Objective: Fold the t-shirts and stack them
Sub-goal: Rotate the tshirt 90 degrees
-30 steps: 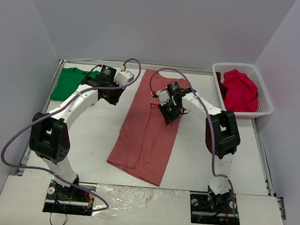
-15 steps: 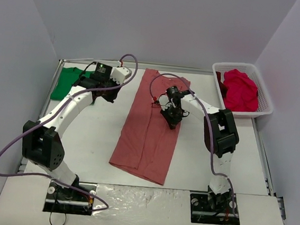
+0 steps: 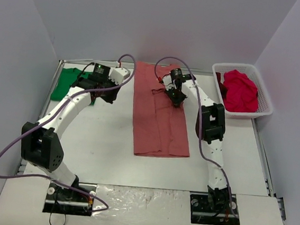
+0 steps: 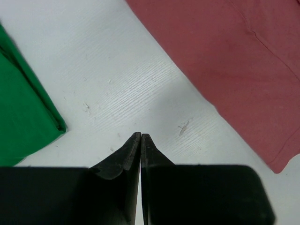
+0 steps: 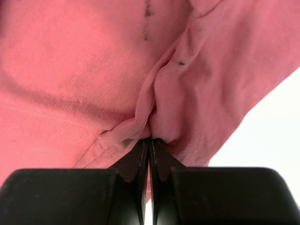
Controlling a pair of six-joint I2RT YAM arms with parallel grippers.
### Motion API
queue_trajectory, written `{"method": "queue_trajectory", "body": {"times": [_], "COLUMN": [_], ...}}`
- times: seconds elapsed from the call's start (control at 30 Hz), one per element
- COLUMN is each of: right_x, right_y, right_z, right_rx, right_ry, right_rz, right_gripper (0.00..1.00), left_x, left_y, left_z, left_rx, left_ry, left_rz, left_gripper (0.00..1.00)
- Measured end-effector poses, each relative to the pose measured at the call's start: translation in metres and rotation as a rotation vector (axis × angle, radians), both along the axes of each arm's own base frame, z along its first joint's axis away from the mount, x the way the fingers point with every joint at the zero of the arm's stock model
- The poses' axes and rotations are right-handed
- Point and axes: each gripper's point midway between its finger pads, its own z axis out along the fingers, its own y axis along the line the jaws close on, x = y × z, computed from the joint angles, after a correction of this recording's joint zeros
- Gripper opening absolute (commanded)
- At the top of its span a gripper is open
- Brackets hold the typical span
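The salmon-pink t-shirt [image 3: 158, 113] lies folded lengthwise in the middle of the table, its top end at the far edge. My right gripper [image 3: 176, 96] is shut on a pinch of its fabric [image 5: 154, 117] near the upper right of the shirt. A folded green t-shirt [image 3: 68, 80] lies at the far left, and shows in the left wrist view [image 4: 23, 117]. My left gripper [image 3: 96, 94] is shut and empty over bare table between the green shirt and the pink shirt [image 4: 243, 65]. Crimson t-shirts [image 3: 241, 91] fill the basket.
A white lattice basket [image 3: 265, 99] stands at the far right corner. The table's raised rim runs along the left, far and right sides. Both arms' cables loop over the far half of the table.
My right gripper has pulled the pink shirt toward the far edge, straightening it from a diagonal lie to square with the table. My left arm rose a little.
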Motion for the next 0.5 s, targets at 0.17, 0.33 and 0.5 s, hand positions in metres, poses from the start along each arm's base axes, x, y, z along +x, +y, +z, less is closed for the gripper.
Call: {"method": "queue_trajectory", "body": {"times": [0.17, 0.33, 0.5], "right_x": [0.007, -0.015, -0.074], "right_y": [-0.002, -0.007, -0.03], "right_z": [0.0, 0.002, 0.034], "right_rx": [-0.003, 0.02, 0.093], "right_ry": [-0.015, 0.014, 0.102], "right_rz": [0.006, 0.044, 0.044], "right_gripper": [0.0, 0.17, 0.64], "left_x": [-0.002, -0.005, -0.014], "left_y": [-0.001, 0.003, 0.009], "left_z": [-0.001, -0.006, 0.008], "left_rx": [-0.001, 0.033, 0.067], "left_ry": [0.008, 0.039, 0.028], "left_rz": [-0.007, -0.023, -0.046], "left_gripper": [0.07, 0.13, 0.26]}}
